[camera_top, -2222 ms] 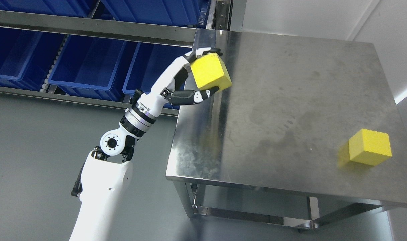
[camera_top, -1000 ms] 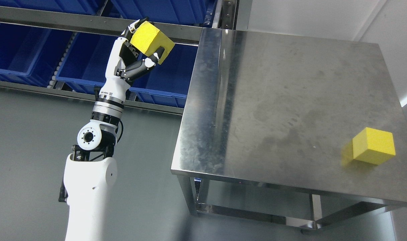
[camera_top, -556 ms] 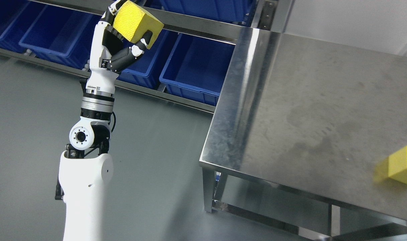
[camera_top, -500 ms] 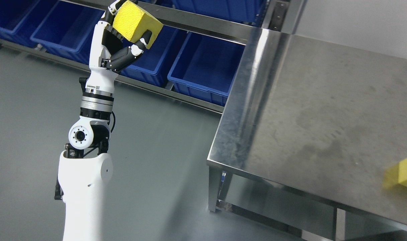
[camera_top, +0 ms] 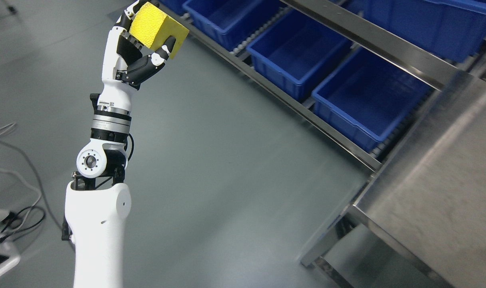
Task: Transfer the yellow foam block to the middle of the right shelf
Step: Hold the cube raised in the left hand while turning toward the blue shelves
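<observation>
mid-carry: left robot hand curled tight around the yellow foam block, held high, well left of the shelf (blue bins inside). next: swinging away from it.

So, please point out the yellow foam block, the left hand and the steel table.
yellow foam block (camera_top: 153, 25), head view, top face.
left hand (camera_top: 135, 60), head view, palm.
steel table (camera_top: 439, 212), head view, bare top.

I see open floor around my raised left hand; shelf rail, blue bins and bench crowd the right.
</observation>
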{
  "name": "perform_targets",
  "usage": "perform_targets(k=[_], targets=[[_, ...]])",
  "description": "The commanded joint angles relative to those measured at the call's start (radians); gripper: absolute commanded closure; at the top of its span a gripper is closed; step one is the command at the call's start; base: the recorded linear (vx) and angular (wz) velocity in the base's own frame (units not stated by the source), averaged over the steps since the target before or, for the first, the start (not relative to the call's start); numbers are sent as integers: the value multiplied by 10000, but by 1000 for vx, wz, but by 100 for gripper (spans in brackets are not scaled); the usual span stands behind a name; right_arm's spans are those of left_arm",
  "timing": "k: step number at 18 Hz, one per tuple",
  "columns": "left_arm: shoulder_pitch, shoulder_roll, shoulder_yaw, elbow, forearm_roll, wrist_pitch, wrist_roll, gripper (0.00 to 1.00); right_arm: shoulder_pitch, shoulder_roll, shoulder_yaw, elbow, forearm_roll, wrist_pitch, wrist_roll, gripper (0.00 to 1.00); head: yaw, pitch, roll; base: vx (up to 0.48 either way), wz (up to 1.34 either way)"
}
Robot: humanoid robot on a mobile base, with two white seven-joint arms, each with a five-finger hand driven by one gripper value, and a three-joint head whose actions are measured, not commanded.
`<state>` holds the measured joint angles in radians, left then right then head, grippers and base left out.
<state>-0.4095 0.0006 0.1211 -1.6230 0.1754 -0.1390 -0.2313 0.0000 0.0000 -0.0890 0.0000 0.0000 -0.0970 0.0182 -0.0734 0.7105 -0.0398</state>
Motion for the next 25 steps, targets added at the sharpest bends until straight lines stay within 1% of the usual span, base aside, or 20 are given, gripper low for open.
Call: perform_targets(k=[1, 5, 11, 18, 25], targets=[[30, 169, 262, -107, 10, 25, -34, 45, -15, -175, 0, -174, -15, 3, 2, 0, 0, 0, 0, -13, 1077], [-1, 169, 216, -123, 10, 101, -34, 45, -31, -175, 0, -174, 0, 3, 2, 0, 0, 0, 0, 16, 989], [-47, 169, 155, -123, -5, 224, -34, 45, -15, -175, 0, -174, 0, 3, 2, 0, 0, 0, 0, 63, 706], [-93, 169, 170, -123, -5, 408, -34, 45, -31, -175, 0, -174, 0, 3, 2, 0, 0, 1, 0, 118, 571], [-246, 169, 185, -123, 10, 546, -34, 45, -31, -175, 0, -174, 0, 3, 2, 0, 1, 2, 0, 170, 371]])
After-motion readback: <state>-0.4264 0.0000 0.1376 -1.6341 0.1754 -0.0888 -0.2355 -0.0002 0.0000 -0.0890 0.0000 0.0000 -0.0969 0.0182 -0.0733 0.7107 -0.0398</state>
